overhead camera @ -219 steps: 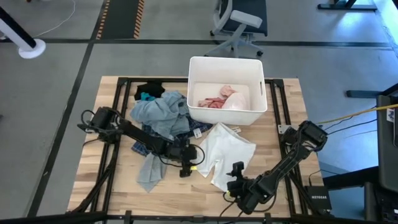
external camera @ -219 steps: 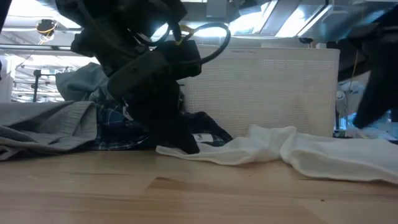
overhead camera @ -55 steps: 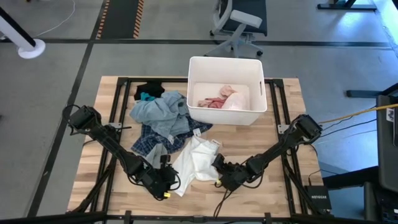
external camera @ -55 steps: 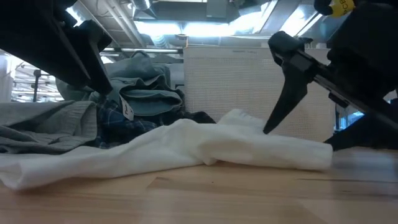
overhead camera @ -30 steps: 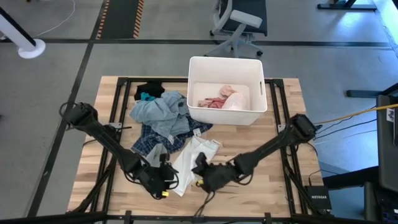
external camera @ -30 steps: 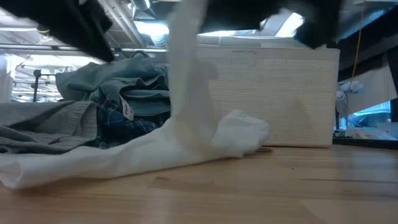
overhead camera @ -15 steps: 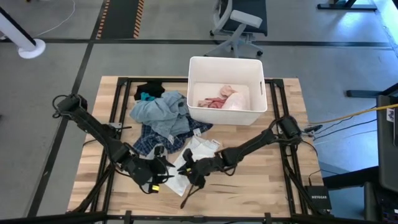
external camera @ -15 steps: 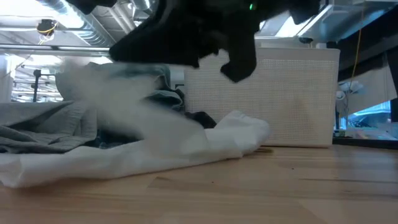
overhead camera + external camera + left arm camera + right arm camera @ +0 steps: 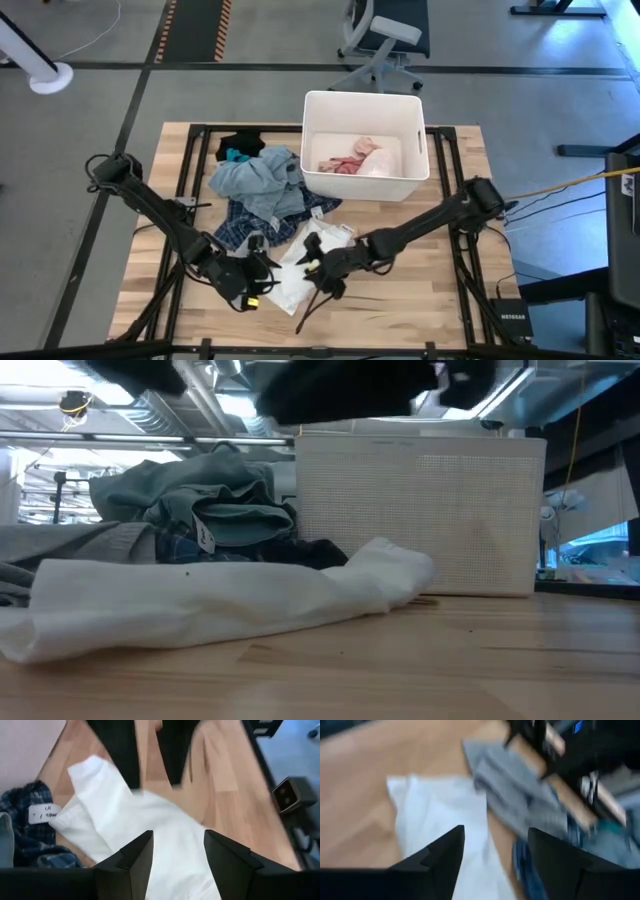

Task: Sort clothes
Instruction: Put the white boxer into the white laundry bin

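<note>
I take the white bin (image 9: 365,145) as my landmark. It sits at the far middle of the wooden table (image 9: 450,300), and a pink garment (image 9: 350,158) lies bunched inside it.

The white garment (image 9: 300,265) lies folded flat on the table, well in front of the bin and a little to its left. In the low view it shows as a long, rumpled roll (image 9: 210,605) stretched across the wood, with its right end lying in front of the bin's mesh wall (image 9: 420,510).

My left gripper (image 9: 262,283) is high over the near-left edge of that white garment, farther from the bin than the cloth itself. The left wrist view shows its two dark fingers (image 9: 135,857) spread apart with white fabric visible between them, holding nothing. My right gripper (image 9: 312,262) hangs over the same garment from the other side, in front of the bin. In the right wrist view its fingers (image 9: 445,850) are also spread and empty, with the white cloth beneath them.

To the left of the bin sits the remaining pile: a light blue-grey garment (image 9: 255,180) on top, a dark blue plaid one (image 9: 245,222) under it and nearer me. A black piece (image 9: 240,143) and a teal scrap (image 9: 234,155) lie at the far edge.
</note>
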